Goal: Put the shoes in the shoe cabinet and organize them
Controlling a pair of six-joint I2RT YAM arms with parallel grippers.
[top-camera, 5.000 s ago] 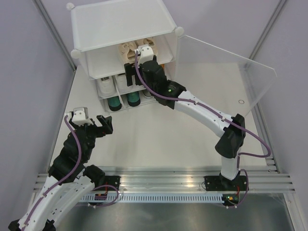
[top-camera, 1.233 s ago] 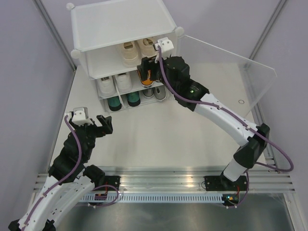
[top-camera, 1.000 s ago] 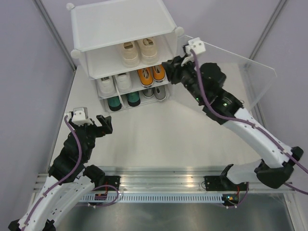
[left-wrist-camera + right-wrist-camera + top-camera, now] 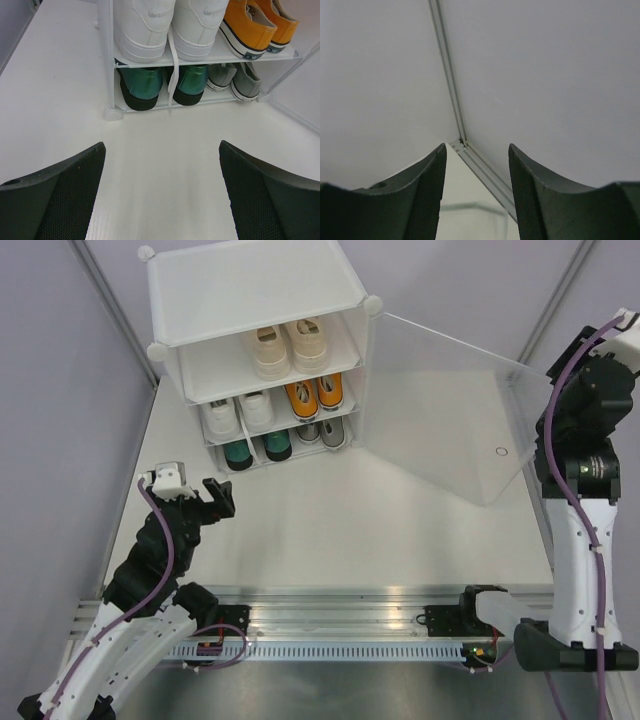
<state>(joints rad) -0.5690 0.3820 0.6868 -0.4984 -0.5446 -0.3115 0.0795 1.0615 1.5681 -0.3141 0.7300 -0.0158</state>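
At the far left of the table [image 4: 330, 530]: the shoe cabinet [image 4: 250, 295], with its clear door panel [image 4: 455, 410] standing open to the right. On the top tier, the beige pair [image 4: 287, 345]. On the middle tier, the white pair [image 4: 238, 412] at left and the orange pair [image 4: 316, 394] at right, side by side. On the bottom tier, the dark green pair [image 4: 255, 448] at left and the grey pair [image 4: 322, 432] at right. On the two lower tiers, heels toward the open front. Hanging from the white pair, one white lace [image 4: 171, 70], down in front of the green pair.

Near left: the left gripper [image 4: 218, 498], above the bare table, aimed at the cabinet and well apart from it; fingers [image 4: 65, 195] wide apart, nothing between.

Far right, beyond the door panel: the right gripper [image 4: 477, 190], raised high and turned to the wall corner; fingers [image 4: 420, 192] apart, holding nothing.
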